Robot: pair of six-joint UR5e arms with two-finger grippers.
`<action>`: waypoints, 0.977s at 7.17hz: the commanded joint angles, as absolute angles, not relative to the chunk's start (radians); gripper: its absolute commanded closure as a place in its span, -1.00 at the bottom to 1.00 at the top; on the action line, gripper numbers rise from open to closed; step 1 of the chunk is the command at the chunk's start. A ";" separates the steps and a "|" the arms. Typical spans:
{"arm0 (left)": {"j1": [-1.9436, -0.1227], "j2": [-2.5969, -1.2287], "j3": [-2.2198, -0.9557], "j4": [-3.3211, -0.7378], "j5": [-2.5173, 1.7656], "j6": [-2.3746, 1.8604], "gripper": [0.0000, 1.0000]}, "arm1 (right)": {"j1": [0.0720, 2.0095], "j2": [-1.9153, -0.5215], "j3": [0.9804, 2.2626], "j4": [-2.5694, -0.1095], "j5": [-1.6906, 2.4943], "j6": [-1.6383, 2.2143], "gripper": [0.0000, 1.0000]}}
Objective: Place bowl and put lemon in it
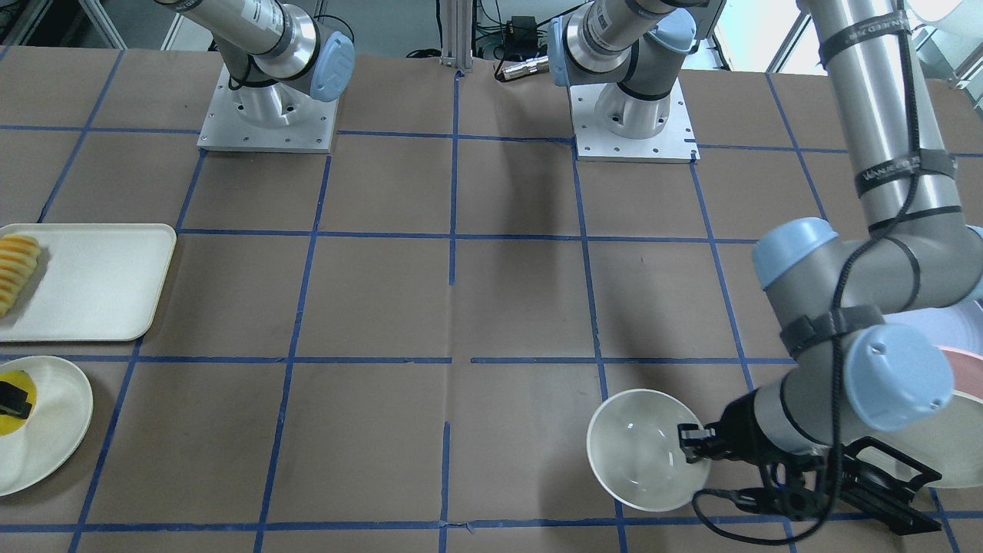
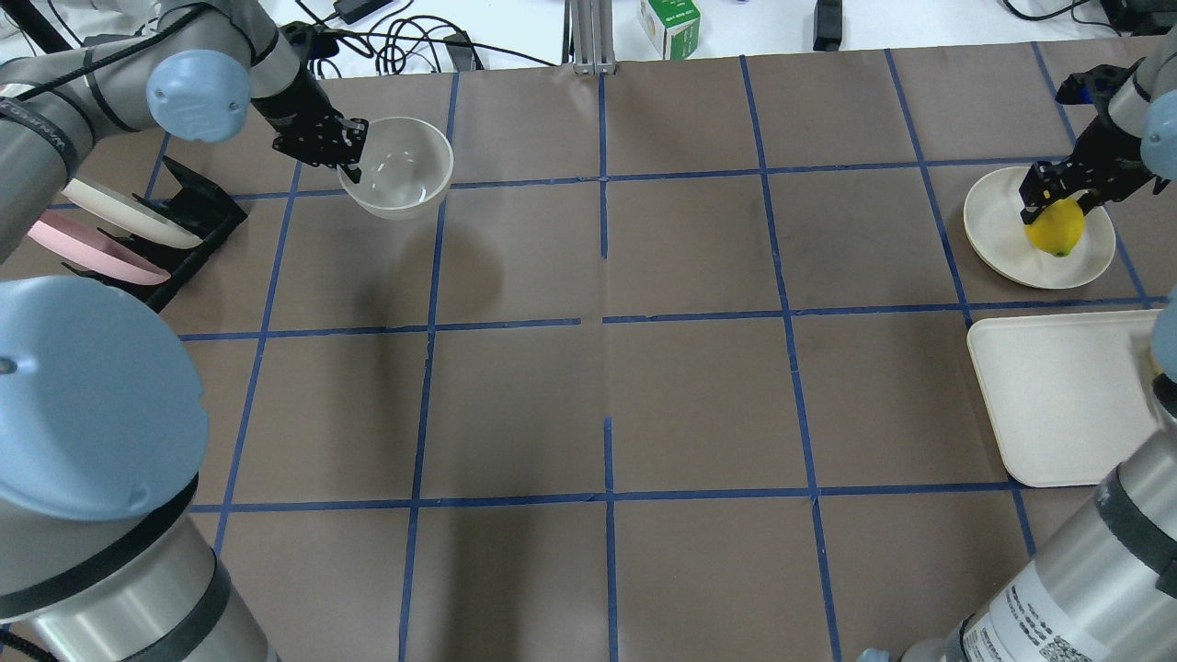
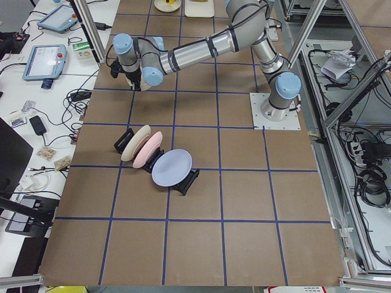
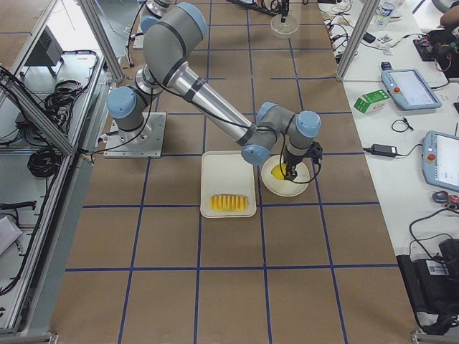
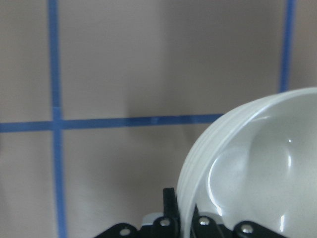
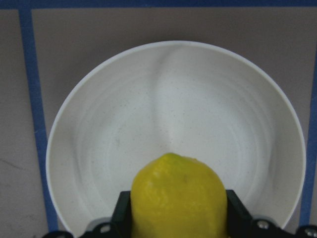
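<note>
The bowl [image 2: 397, 165] is round, deep and shiny white inside, with nothing in it. It is at 10 o'clock above the brown table [image 2: 699, 395]. The left claw [image 2: 352, 154] pinches the bowl's rim at its 9 o'clock edge. The lemon [image 2: 1056, 227] is smooth, yellow and egg-shaped. It is at 2 o'clock, over a round white plate [image 2: 998, 234]. The right claw [image 2: 1048, 202] squeezes it from both sides.

Three plates [image 3: 171, 171] in black rack [image 3: 124, 140]
</note>
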State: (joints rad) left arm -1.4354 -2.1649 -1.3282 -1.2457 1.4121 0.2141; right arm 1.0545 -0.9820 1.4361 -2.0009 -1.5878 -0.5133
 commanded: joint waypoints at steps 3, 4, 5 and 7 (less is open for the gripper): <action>-1.662 -2.028 -1.654 -0.934 1.319 -0.039 1.00 | 1.109 -1.128 1.431 -1.815 -1.592 -0.379 1.00; -1.701 -2.011 -1.689 -0.914 1.324 -0.082 1.00 | 1.129 -1.190 1.434 -1.771 -1.597 -0.273 1.00; -1.719 -1.993 -1.724 -0.917 1.327 -0.095 1.00 | 1.129 -1.218 1.428 -1.714 -1.594 -0.261 1.00; -1.739 -2.018 -1.790 -0.811 1.330 -0.135 1.00 | 1.196 -1.224 1.431 -1.712 -1.560 -0.208 1.00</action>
